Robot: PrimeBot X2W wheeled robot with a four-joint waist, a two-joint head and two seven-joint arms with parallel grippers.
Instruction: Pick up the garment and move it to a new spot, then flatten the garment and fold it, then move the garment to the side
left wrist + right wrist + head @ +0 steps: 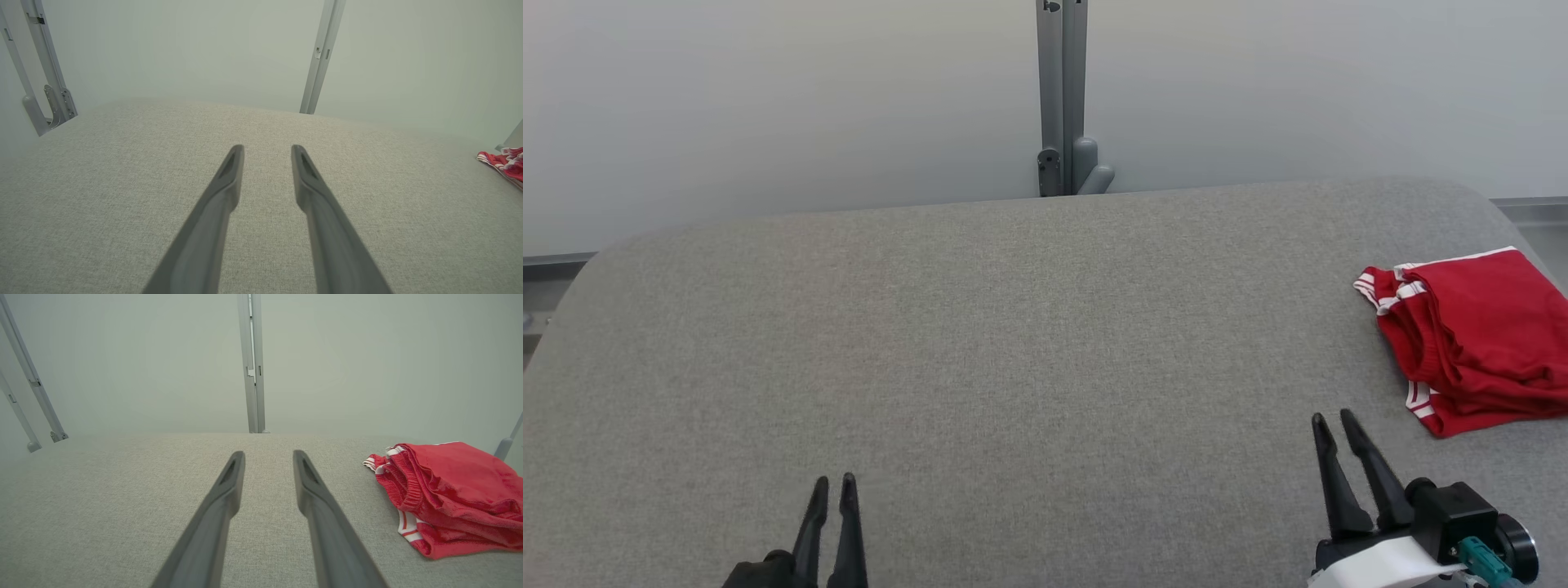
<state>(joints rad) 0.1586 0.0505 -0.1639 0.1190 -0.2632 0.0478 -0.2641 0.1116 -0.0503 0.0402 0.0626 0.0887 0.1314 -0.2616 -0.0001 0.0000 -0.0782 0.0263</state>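
A red garment point(1478, 335) with white stripe trim lies folded in a bundle at the far right edge of the grey fabric table point(1013, 327). My right gripper point(1331, 418) hovers near the front edge, just left of and nearer than the garment, apart from it; its fingers stand open with nothing between them. In the right wrist view the garment point(449, 486) lies to the right of the right gripper point(269, 454). My left gripper point(833, 482) is at the lower left, open and empty. The left wrist view has the left gripper point(267, 149) over bare fabric and the garment point(504, 161) at the far right edge.
A grey metal post point(1062, 98) with a bracket rises behind the table's far edge against a pale wall. Slanted frame struts point(45, 81) stand off the far left corner. The table's corners are rounded, and the garment lies close to the right edge.
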